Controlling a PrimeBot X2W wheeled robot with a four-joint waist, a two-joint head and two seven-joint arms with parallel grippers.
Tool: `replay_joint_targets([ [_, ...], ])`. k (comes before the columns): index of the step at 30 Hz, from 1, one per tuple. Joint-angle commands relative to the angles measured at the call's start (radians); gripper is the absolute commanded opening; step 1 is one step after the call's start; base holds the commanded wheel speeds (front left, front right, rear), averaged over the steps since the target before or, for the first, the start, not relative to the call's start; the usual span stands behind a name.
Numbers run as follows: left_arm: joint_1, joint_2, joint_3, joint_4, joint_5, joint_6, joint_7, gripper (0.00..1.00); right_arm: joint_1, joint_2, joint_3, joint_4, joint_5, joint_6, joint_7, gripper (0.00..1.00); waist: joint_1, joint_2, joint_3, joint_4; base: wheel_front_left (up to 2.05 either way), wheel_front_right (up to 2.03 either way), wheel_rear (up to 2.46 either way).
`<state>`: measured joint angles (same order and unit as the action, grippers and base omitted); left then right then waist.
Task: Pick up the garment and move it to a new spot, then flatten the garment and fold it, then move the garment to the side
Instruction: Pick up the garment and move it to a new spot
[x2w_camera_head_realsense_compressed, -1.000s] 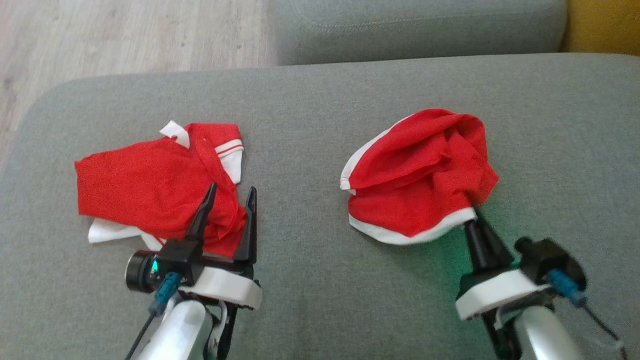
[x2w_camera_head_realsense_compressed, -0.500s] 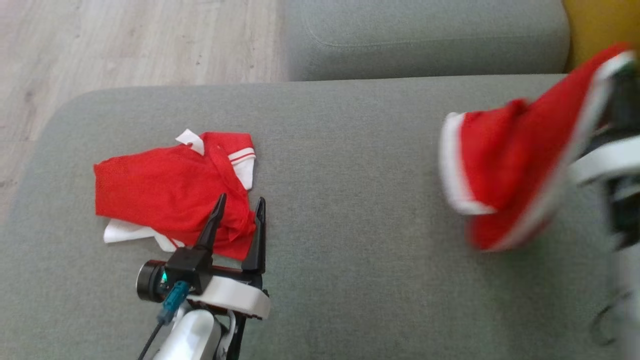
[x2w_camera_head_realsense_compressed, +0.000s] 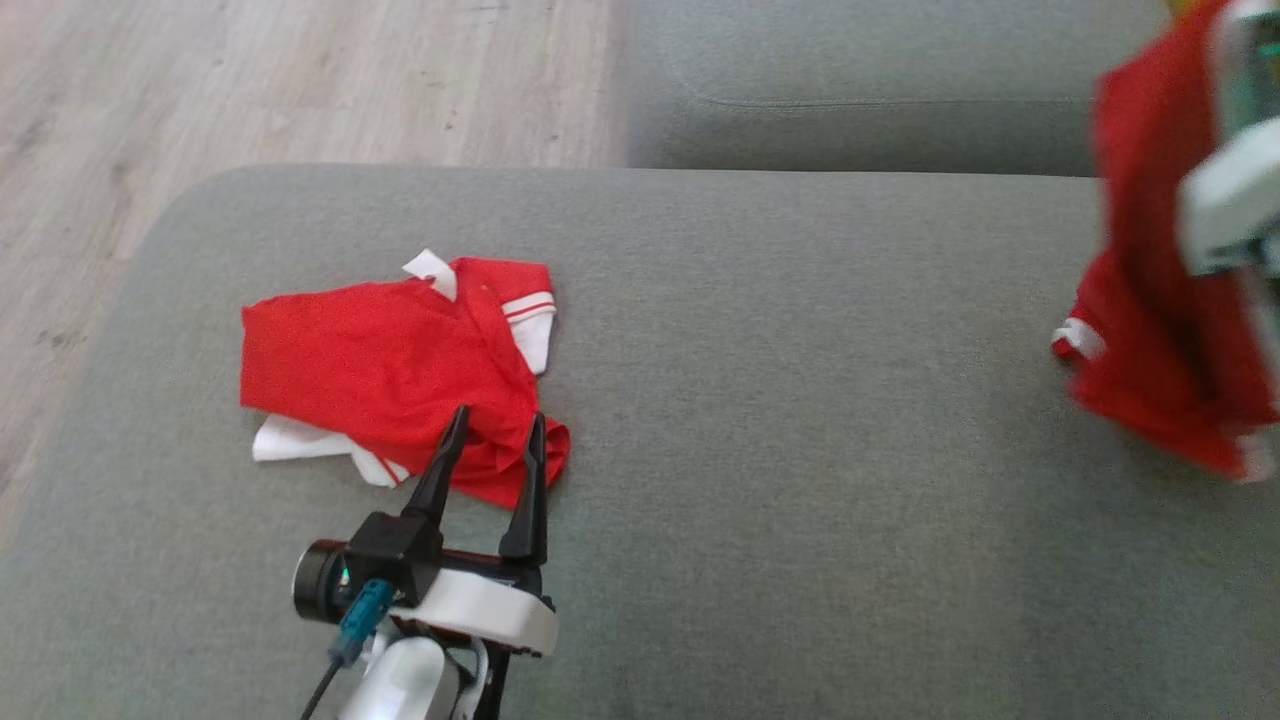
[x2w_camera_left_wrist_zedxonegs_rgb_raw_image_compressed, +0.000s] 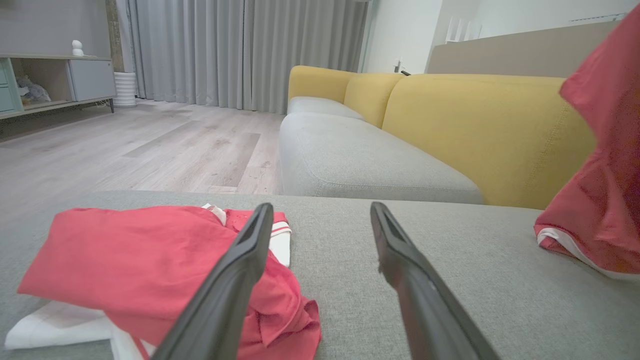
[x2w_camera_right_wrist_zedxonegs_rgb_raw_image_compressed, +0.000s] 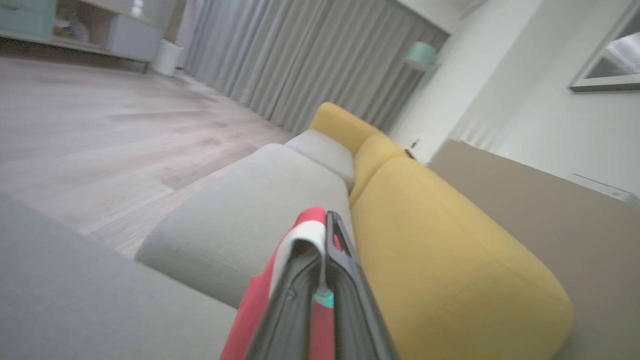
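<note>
LIFTED CLEAR: Your right gripper holds the garment up at the right end of the grey seat cushion. Its fingers are pressed together on the white-trimmed hem and the red cloth hangs below; whether the lowest fold touches the cushion cannot be told.

Your left gripper hovers low at the near left, fingers spread wide and empty. Their tips sit over the near right corner of a red shirt lying crumpled on the cushion.

Between the shirt and the hanging garment you have a broad bare stretch of cushion, open down to the near edge. The cushion's rounded left edge drops to the wooden floor. A second grey cushion sits on the far side, with a yellow backrest to its right.

A second earlier the garment lay bunched on the cushion right of centre, with the right fingers at its near hem. It has since risen and swung right. The head camera has turned too, and the shirt lies under the left fingers as before.
</note>
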<state>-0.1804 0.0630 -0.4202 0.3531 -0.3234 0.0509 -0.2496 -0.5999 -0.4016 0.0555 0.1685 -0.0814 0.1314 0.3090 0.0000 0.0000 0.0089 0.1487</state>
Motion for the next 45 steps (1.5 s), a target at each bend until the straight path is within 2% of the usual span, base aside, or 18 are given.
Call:
replay_joint_targets([
  [1, -0.034, -0.005, 0.034, -0.025, 0.007, -0.009, -0.012, 1.0, -0.082, -0.013, 0.084, -0.009, 0.026, -0.001, 0.012, 0.0, 0.0, 0.0, 0.004, 0.014, 0.0, 0.0, 0.0],
  [4, -0.034, -0.008, 0.037, -0.022, 0.007, -0.012, -0.012, 1.0, -0.17, 0.025, 0.17, 0.043, 0.067, -0.001, 0.004, 0.0, 0.0, 0.0, 0.005, 0.027, 0.0, 0.0, 0.0],
  [6, -0.033, -0.01, 0.04, -0.021, 0.009, -0.013, -0.012, 1.0, -0.239, 0.06, 0.179, 0.077, 0.081, -0.001, -0.017, 0.0, 0.0, 0.0, 0.007, 0.031, 0.0, 0.0, 0.0],
  [9, -0.031, -0.011, 0.048, -0.023, 0.013, -0.014, -0.012, 1.0, -0.318, 0.105, 0.121, 0.123, 0.071, -0.001, -0.047, 0.0, 0.0, 0.0, 0.01, 0.029, 0.0, 0.0, 0.0],
  [12, -0.029, -0.011, 0.06, -0.027, 0.02, -0.014, -0.012, 1.0, -0.325, 0.125, 0.045, 0.147, 0.036, -0.001, -0.055, 0.0, 0.0, 0.0, 0.016, 0.015, 0.0, 0.0, 0.0],
  [15, -0.029, -0.011, 0.065, -0.027, 0.028, -0.019, -0.012, 1.0, -0.251, 0.136, -0.039, 0.142, 0.009, -0.001, -0.049, 0.0, 0.0, 0.0, 0.028, -0.009, 0.0, 0.0, 0.0],
  [19, -0.037, -0.012, 0.064, -0.03, 0.038, -0.028, -0.012, 1.0, -0.061, 0.161, -0.183, 0.11, -0.019, -0.001, -0.04, 0.0, 0.0, 0.0, 0.049, -0.039, 0.0, 0.0, 0.0],
  [20, -0.037, -0.012, 0.064, -0.03, 0.038, -0.028, -0.012, 1.0, -0.061, 0.161, -0.183, 0.11, -0.019, -0.001, -0.04, 0.0, 0.0, 0.0, 0.049, -0.039, 0.0, 0.0, 0.0],
  [25, -0.056, -0.012, 0.065, -0.031, 0.049, -0.035, -0.012, 1.0, 0.197, 0.231, -0.321, 0.086, -0.047, -0.001, -0.057, 0.0, 0.0, 0.0, 0.078, -0.069, 0.0, 0.0, 0.0],
  [29, -0.069, -0.012, 0.066, -0.026, 0.057, -0.043, -0.012, 1.0, 0.314, 0.281, -0.357, 0.095, -0.071, -0.001, -0.084, 0.0, 0.0, 0.0, 0.094, -0.086, 0.0, 0.0, 0.0],
  [33, -0.077, -0.012, 0.07, -0.021, 0.062, -0.047, -0.012, 1.0, 0.349, 0.3, -0.366, 0.106, -0.095, -0.001, -0.111, 0.0, 0.0, 0.0, 0.096, -0.097, 0.0, 0.0, 0.0],
  [34, -0.076, -0.012, 0.071, -0.019, 0.063, -0.048, -0.012, 1.0, 0.35, 0.304, -0.37, 0.103, -0.105, -0.001, -0.124, 0.59, 0.0, 0.0, 0.094, -0.099, 0.0, 0.0, 0.0],
  [35, -0.076, -0.013, 0.072, -0.017, 0.064, -0.049, -0.012, 1.0, 0.346, 0.308, -0.38, 0.102, -0.11, -0.001, -0.136, 1.0, 0.0, 0.0, 0.091, -0.101, 0.0, 0.0, 0.0],
  [41, -0.069, -0.013, 0.07, -0.015, 0.056, -0.051, -0.012, 1.0, 0.331, 0.334, -0.396, 0.043, -0.144, -0.001, -0.242, 1.0, 0.0, 0.0, 0.058, -0.107, 0.0, 0.0, 0.0],
  [45, -0.061, -0.013, 0.069, -0.029, 0.043, -0.046, -0.012, 1.0, 0.351, 0.348, -0.354, -0.008, -0.098, -0.001, -0.318, 1.0, 0.0, 0.0, 0.04, -0.113, 0.0, 0.0, 0.0],
])
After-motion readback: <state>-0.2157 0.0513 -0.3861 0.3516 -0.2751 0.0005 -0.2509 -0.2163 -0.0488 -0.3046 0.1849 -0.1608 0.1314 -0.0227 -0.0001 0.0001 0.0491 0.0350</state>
